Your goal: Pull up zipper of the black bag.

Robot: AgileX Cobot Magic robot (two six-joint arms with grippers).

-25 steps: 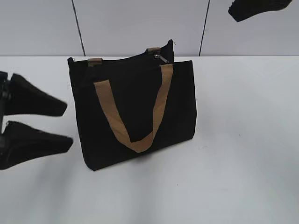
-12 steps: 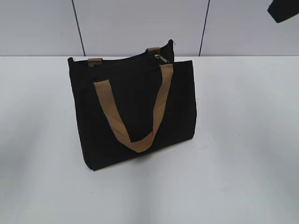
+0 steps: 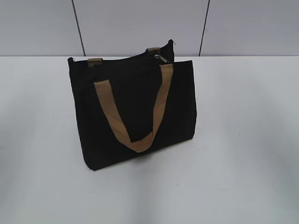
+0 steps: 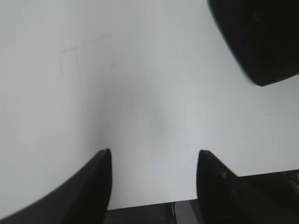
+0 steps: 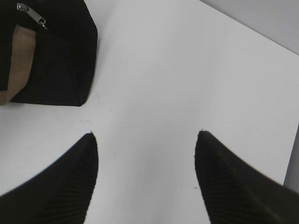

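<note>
- The black bag (image 3: 135,112) stands upright on the white counter (image 3: 243,140), a little left of the middle of the exterior view, with one broad side turned toward the camera.
- A tan handle (image 3: 133,116) hangs down over that broad side in a loop; the ends of a second tan handle (image 3: 95,60) peek over the top edge behind it.
- The zipper (image 3: 161,58) sits at the top of the bag near its right end, a small silvery tab lying just above where the near handle meets the rim.
- In the right wrist view a corner of the bag fills the upper left, and the zipper tab (image 5: 32,14) lies slanted on the black fabric beside a strip of tan webbing.
- The right gripper (image 5: 145,135) hangs over bare counter with its two dark ribbed fingers spread wide, nothing between them, well apart from the bag.
- The left gripper (image 4: 154,151) is likewise spread wide over bare counter near the counter's edge, empty; a dark blurred shape (image 4: 261,37) fills the upper right of its view, and what it is cannot be told.
- Neither gripper appears in the exterior view.
</note>
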